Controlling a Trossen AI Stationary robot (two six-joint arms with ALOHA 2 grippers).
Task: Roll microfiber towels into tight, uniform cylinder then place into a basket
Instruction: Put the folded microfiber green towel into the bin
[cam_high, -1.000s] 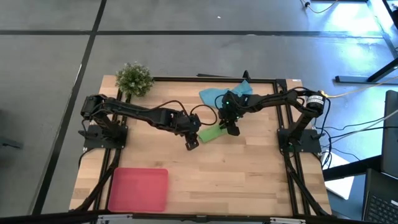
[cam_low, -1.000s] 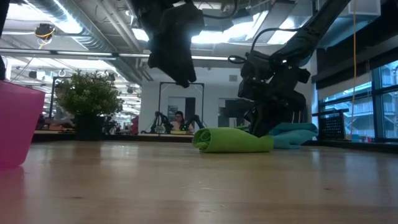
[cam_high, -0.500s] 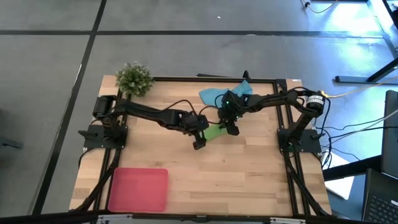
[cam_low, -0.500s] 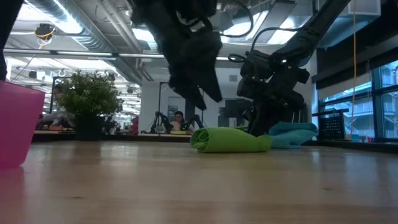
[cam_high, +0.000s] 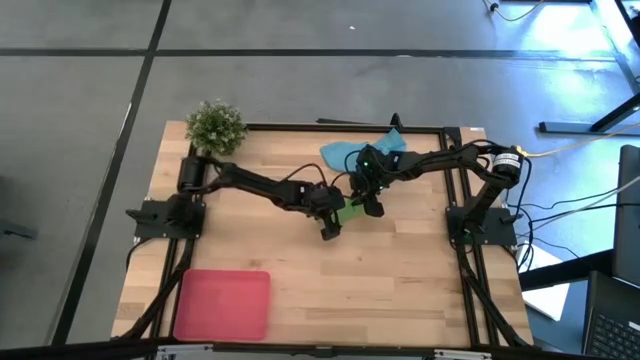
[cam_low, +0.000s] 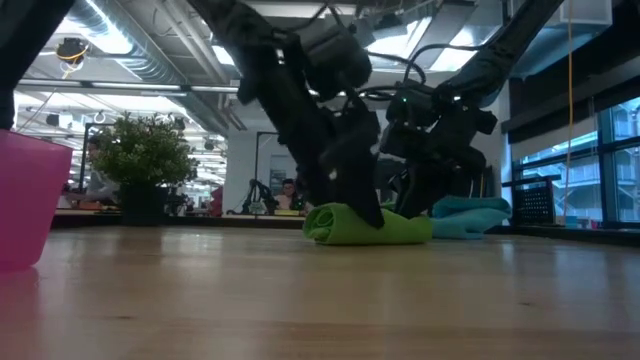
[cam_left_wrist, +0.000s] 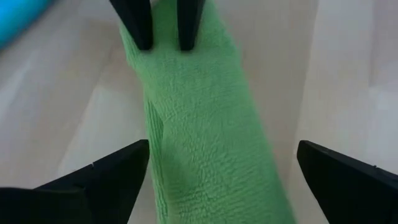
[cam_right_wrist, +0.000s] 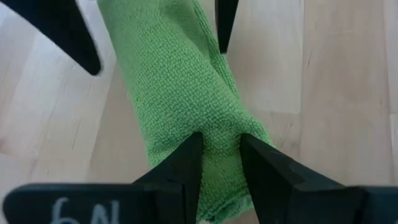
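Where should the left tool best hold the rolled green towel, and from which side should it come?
Probably at the free end of the rolled green towel, coming down from above with one finger on each long side. The roll lies flat on the table; the right tool is shut on the far end, and the left tool is open astride the roll.

rolled towel between grippers; basket front-left

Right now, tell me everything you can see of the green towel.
The green towel is lime microfibre with a fine looped weave, rolled into a thick cylinder lying flat on the wooden table near its middle, close to the blue towel. One end shows the spiral fold. The right pincer pinches one end of it; the left pincer straddles the other end, fingers spread wide either side.
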